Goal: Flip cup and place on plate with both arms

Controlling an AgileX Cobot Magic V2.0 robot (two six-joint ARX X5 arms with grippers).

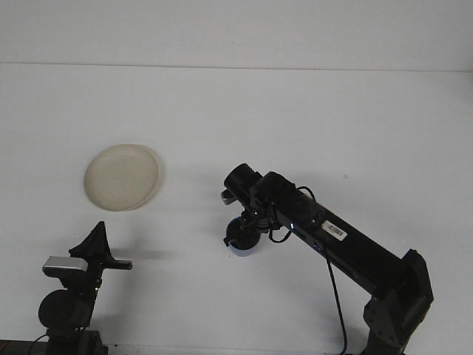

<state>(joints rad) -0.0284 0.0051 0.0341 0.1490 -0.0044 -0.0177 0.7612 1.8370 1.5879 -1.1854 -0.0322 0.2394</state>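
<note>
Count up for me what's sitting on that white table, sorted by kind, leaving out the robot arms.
Plates: 1, the cream plate, bare.
Cups: 1, the blue cup, under the right end effector.
Total: 2

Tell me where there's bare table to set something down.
The white table is bare across the far half and right of the black right arm. A free strip lies between the round cream plate and the small blue cup. Crowded spots: around the cup and the left pincer.
</note>
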